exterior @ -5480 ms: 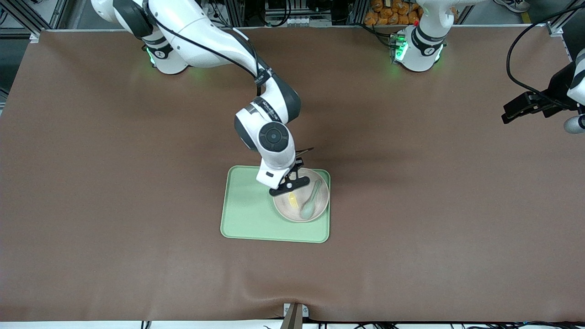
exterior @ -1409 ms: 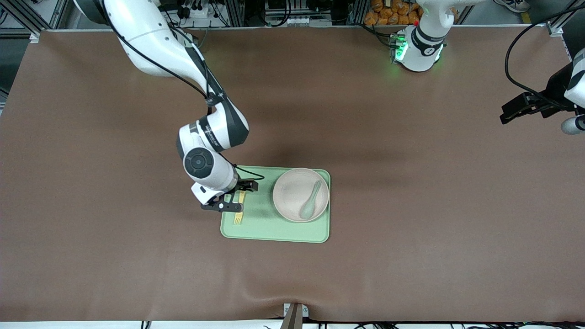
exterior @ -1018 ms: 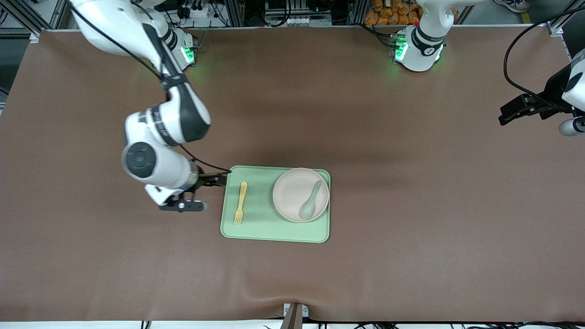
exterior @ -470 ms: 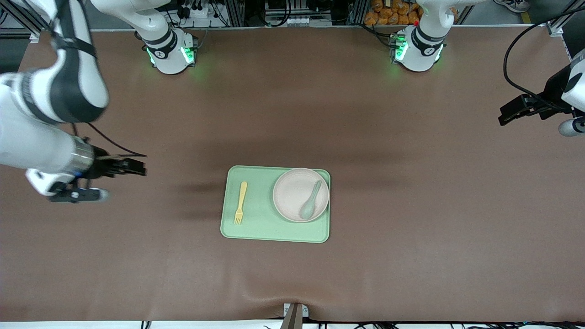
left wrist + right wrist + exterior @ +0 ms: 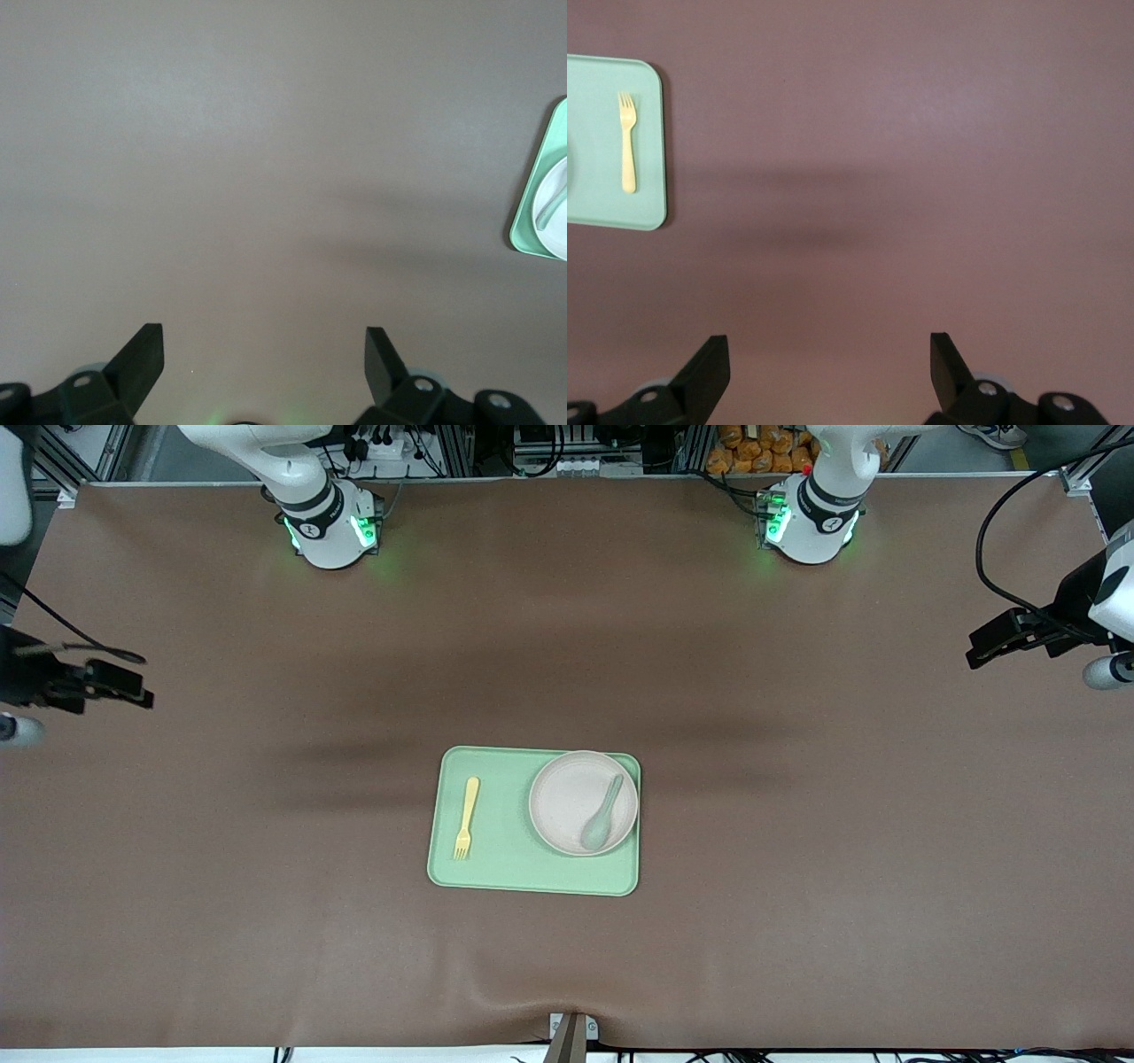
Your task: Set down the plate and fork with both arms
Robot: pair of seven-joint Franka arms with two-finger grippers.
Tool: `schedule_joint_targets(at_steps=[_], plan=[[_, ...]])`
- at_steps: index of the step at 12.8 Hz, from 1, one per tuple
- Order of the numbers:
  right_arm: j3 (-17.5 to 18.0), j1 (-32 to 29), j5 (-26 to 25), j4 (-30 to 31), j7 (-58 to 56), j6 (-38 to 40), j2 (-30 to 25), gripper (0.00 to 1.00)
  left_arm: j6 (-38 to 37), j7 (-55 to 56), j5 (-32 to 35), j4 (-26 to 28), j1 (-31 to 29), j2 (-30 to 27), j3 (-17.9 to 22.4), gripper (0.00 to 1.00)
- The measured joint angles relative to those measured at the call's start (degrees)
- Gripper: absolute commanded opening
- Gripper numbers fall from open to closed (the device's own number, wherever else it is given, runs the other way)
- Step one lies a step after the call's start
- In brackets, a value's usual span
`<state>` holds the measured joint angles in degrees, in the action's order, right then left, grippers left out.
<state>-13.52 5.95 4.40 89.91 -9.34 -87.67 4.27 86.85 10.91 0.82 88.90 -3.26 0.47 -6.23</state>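
The off-white plate (image 5: 582, 802) sits on the pale green tray (image 5: 496, 868), at the tray's end toward the left arm, with a pale green spoon (image 5: 602, 815) lying in it. The pale yellow fork (image 5: 466, 817) lies flat on the tray beside the plate, toward the right arm's end; it also shows in the right wrist view (image 5: 627, 142). My right gripper (image 5: 115, 686) is open and empty, high over the bare table at the right arm's end. My left gripper (image 5: 997, 642) is open and empty over the table's left-arm end. The left wrist view shows a corner of the tray (image 5: 540, 204).
The brown table mat (image 5: 797, 824) surrounds the tray on all sides. Both arm bases (image 5: 328, 522) stand along the edge farthest from the front camera. A small metal bracket (image 5: 571, 1032) sits at the nearest edge.
My right gripper let go of the fork on the tray, then rose and swung away to the right arm's end of the table. The left arm has not moved.
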Motion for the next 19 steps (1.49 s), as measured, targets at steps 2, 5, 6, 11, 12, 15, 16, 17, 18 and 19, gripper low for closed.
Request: schedule_joint_targets(at_steps=[2, 5, 6, 11, 12, 15, 16, 17, 18, 19], plan=[[2.82, -2.26, -0.32, 0.00, 3.03, 2.46, -2.70, 1.00, 0.02, 0.00, 0.00, -0.01, 0.00, 0.00, -0.01, 1.00], [7.46, -4.32, -1.96, 0.02, 7.89, 3.99, -5.00, 1.00, 0.06, 0.00, 0.00, -0.05, 0.01, -0.01, -0.04, 1.00], [8.42, -4.83, -2.55, 0.03, 8.04, 3.99, -5.32, 1.00, 0.06, 0.00, 0.00, -0.12, 0.01, -0.03, -0.04, 1.00], [10.79, -6.96, -4.15, 0.03, 7.95, 3.76, -5.76, 1.00, -0.06, 0.00, 0.00, -0.28, -0.05, -0.41, -0.03, 1.00], [10.90, -6.96, -4.32, 0.03, 7.95, 3.67, -5.82, 1.00, -0.18, 0.00, 0.00, -0.31, -0.04, -0.58, -0.04, 1.00], [11.09, -6.96, -4.43, 0.03, 7.33, 2.00, -5.89, 1.00, -0.79, 0.00, 0.00, -0.34, 0.00, -1.04, -0.26, 1.00], [11.10, -6.96, -4.45, 0.03, 7.05, 1.59, -5.95, 1.00, -1.31, 0.00, 0.00, -0.34, 0.00, -1.10, -0.53, 1.00], [11.10, -6.97, -4.47, 0.03, 6.82, 1.21, -6.02, 1.00, -1.70, 0.00, 0.00, -0.35, 0.00, -1.17, -0.80, 1.00], [11.10, -6.98, -4.48, 0.03, 6.77, 0.93, -6.04, 1.00, -2.05, 0.00, -0.12, -0.35, 0.02, -1.25, -0.98, 1.00], [11.10, -7.00, -4.48, 0.04, 6.76, 0.92, -6.04, 1.00, -2.24, 0.00, -0.27, -0.36, 0.05, -1.36, -1.11, 1.00]])
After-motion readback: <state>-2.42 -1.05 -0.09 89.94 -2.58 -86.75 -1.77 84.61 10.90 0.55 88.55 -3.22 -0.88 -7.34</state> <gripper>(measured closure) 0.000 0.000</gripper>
